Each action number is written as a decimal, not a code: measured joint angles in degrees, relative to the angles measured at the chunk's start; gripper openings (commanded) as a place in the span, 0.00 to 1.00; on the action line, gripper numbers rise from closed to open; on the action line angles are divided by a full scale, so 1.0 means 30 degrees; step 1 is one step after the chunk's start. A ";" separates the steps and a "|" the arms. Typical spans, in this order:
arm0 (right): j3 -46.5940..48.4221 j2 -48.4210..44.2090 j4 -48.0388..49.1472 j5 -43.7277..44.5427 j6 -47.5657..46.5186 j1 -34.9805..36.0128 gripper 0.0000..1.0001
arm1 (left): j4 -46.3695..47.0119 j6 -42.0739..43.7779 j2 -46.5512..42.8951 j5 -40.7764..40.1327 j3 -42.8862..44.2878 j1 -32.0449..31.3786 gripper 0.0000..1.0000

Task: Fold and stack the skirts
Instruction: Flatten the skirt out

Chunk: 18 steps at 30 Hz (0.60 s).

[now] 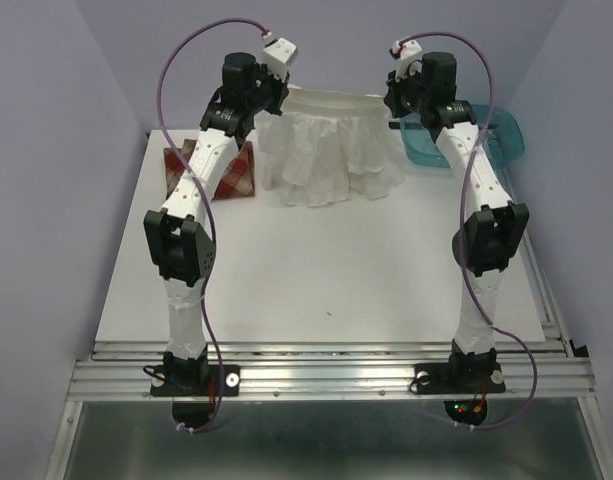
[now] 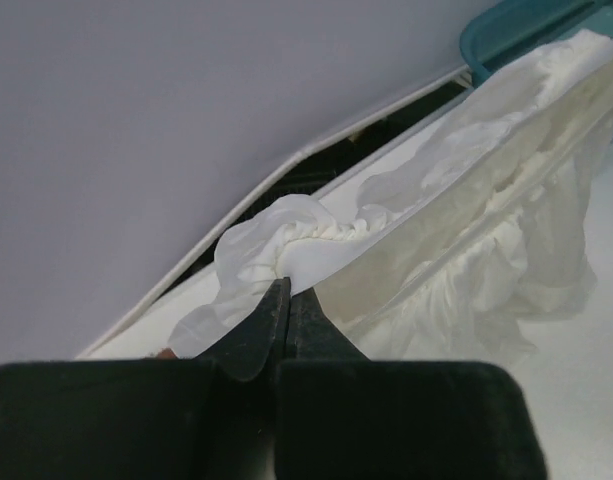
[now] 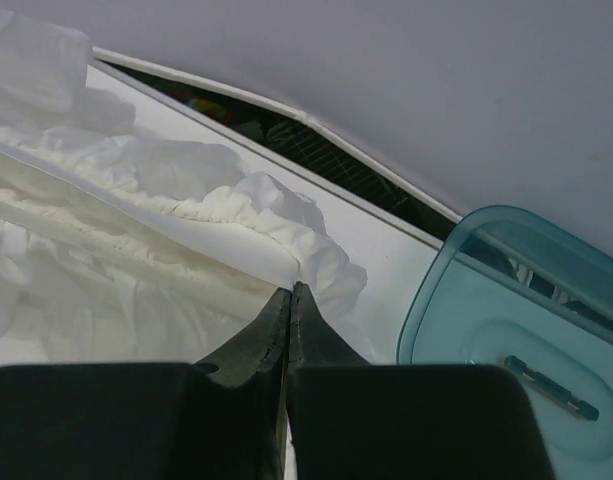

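Skirt (image 1: 326, 150) between left hand (image 2: 284, 292) and right hand (image 3: 289, 292)

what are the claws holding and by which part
Both hold the white skirt by its gathered waistband: the left claw pinches one end, the right claw the other.

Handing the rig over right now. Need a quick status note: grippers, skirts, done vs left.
Grippers: the left gripper is shut on one end of the gathered waistband of the crinkled plain white cloth skirt. The right gripper is shut on the other end.
Skirts: the white one hangs spread between the arms at the far edge of the white table. The red-and-cream plaid skirt lies far left, partly behind the left arm.
Done: the plaid one looks folded.
Left: lay the white one flat, fold it, stack both.
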 measured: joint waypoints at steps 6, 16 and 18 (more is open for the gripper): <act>0.0124 0.1304 0.4007 0.1086 0.1195 -0.0007 0.01 | 0.3490 -0.0051 0.1486 -0.1224 0.1027 0.0036 0.00; -0.7934 -0.1639 0.9449 -0.0852 0.0838 -0.0277 0.01 | 0.9282 0.2667 -0.0678 -0.1137 -0.8123 -0.0066 0.00; -1.0681 -0.2186 0.9253 -0.1443 0.0000 -0.0270 0.01 | 0.9420 0.3679 -0.0794 -0.1093 -1.0367 -0.0306 0.00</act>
